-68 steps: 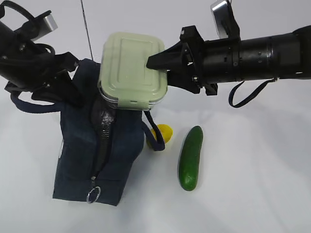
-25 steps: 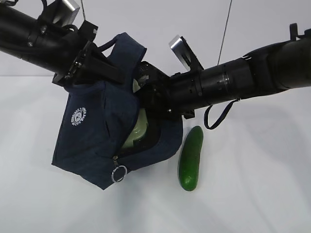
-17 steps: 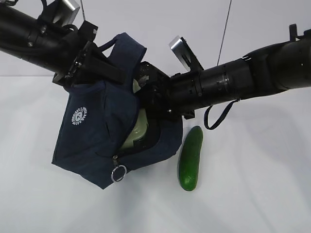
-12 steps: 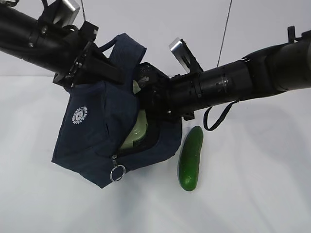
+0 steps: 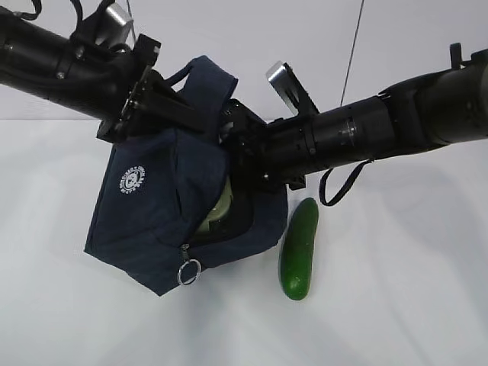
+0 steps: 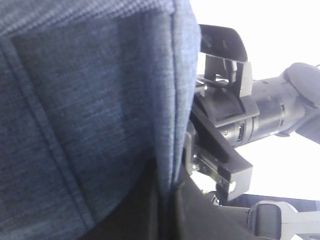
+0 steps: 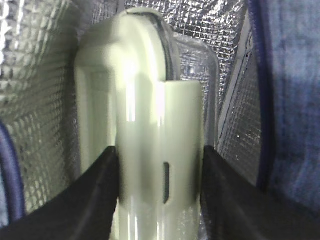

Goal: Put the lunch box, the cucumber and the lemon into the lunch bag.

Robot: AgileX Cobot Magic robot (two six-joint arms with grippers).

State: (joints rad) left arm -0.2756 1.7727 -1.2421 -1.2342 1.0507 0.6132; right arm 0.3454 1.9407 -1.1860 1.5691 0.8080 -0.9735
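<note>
lunch bag (image 5: 156, 221) lifted slightly — cucumber (image 5: 299, 248) beside

a plain white table (image 5: 396, 305) carries the dark green cucumber (image 5: 298, 248), lying lengthwise beside the lunch bag (image 5: 164, 206).

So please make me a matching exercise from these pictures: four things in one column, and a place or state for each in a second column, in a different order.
Things:
1. lunch box
2. cucumber
3. left gripper
4. metal ring pull

Places or states:
A. lying on the white table, to the right of the bag
B. hanging below the zipper at the bag's lower front
C. shut on the fabric of the lunch bag, holding it up
D. between the right gripper fingers, inside the silver lining

Pairs: 1-D, 2-A, 3-C, 4-B
</note>
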